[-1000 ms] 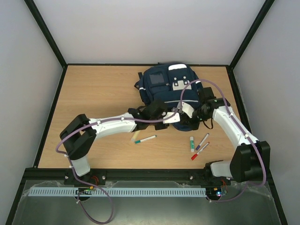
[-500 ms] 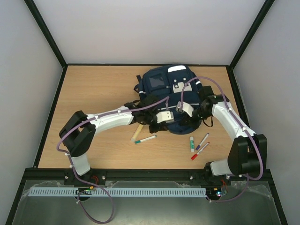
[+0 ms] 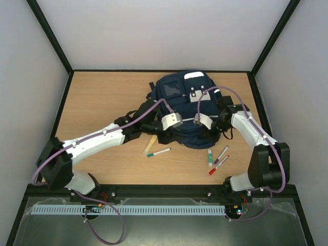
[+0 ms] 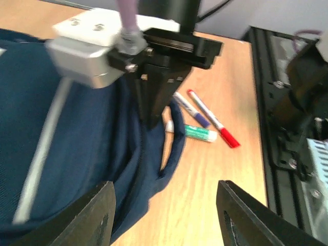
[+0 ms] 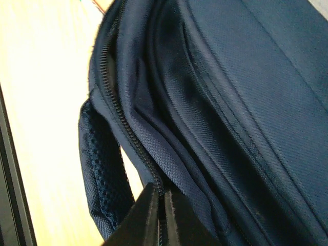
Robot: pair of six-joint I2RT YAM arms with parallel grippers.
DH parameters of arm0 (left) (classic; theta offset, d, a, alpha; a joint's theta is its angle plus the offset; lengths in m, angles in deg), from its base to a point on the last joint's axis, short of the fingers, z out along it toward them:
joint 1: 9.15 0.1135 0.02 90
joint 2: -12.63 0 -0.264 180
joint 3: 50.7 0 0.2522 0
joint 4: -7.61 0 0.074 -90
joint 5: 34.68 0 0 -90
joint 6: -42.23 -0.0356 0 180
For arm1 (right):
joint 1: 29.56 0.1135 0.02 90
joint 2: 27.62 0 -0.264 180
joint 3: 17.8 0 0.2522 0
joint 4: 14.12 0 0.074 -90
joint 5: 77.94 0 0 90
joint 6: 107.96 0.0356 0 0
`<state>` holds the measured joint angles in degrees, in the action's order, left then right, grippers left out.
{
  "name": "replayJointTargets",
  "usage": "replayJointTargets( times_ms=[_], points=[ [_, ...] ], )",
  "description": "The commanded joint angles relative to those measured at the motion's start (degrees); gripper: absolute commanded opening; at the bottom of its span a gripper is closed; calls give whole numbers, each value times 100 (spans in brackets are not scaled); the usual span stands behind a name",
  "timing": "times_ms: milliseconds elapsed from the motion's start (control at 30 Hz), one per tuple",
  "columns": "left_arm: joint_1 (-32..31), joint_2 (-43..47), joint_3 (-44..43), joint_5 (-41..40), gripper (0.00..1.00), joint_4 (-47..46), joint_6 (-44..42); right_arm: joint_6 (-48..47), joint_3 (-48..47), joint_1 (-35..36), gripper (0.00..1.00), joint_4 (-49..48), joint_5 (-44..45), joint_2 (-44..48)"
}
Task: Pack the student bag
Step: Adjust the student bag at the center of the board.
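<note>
The student bag [image 3: 180, 97], a navy backpack with white stripes, lies at the middle back of the table. My right gripper [image 3: 198, 132] is at its near edge. In the right wrist view that gripper [image 5: 159, 193] is shut on the bag's [image 5: 241, 92] zipper seam beside a mesh strap. My left gripper [image 3: 177, 132] hangs just left of it, over the bag's near edge. In the left wrist view this gripper [image 4: 166, 218] is open, with only bag [image 4: 77, 154] fabric and bare table between its fingers [image 4: 97, 215].
A green-capped pen [image 3: 159, 152] and a wooden stick [image 3: 151, 145] lie in front of the bag. To the right lie a green glue stick [image 3: 209, 155], a purple marker [image 3: 221, 154] and a red marker [image 3: 218, 166]. Black frame rails edge the table.
My left gripper has opened and drawn back slightly to the left, its arm stretching out flatter. The right gripper stays shut on the bag's seam.
</note>
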<state>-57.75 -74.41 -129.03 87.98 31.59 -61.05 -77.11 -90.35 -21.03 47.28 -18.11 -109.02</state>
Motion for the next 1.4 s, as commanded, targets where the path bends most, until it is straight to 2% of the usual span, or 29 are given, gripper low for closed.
replayJointTargets(
  times_ms=[0,100,200,300,400,533,733,867,1033,1100,1167,1200,1367],
  points=[
    [185,595,1021,-1535,59,-1519,924,-77,42,-162,10,-21,126,-286],
    [325,615,1514,-2496,60,-1729,1280,-146,33,-161,19,216,-55,-297],
    [351,407,1666,-3142,62,-1635,1483,-458,-101,-162,38,828,-299,-155],
    [368,228,1771,-3289,62,-1691,1569,-694,-399,-158,45,1485,-615,-31],
    [373,76,1909,-3280,62,-1857,1604,-638,-607,-156,45,1681,-921,51],
    [448,-216,2001,-3164,62,-2006,1587,-264,-832,-158,44,1451,-1326,-126],
    [509,-545,2164,-2816,62,-2350,1405,1586,-887,-162,43,-399,-1513,-435],
    [586,-743,2189,-2595,62,-2658,1182,2157,-699,-162,43,-1272,-1371,-741],
    [775,-939,2290,-1883,61,-3084,956,2935,-520,-160,41,-2136,-747,-1170],
    [894,-1017,2208,-1484,62,-3038,894,3098,-513,-161,41,-2234,-706,-1308],
    [1019,-1141,2096,-1244,70,-2946,865,3158,-458,-158,40,-2298,-723,-1409],
    [1075,-1200,2043,-1088,71,-2907,875,3159,-432,-161,40,-2319,-744,-1454],
    [1220,-1413,1860,-621,65,-2755,827,3128,-283,-163,40,-2360,-838,-1526]
  ],
)
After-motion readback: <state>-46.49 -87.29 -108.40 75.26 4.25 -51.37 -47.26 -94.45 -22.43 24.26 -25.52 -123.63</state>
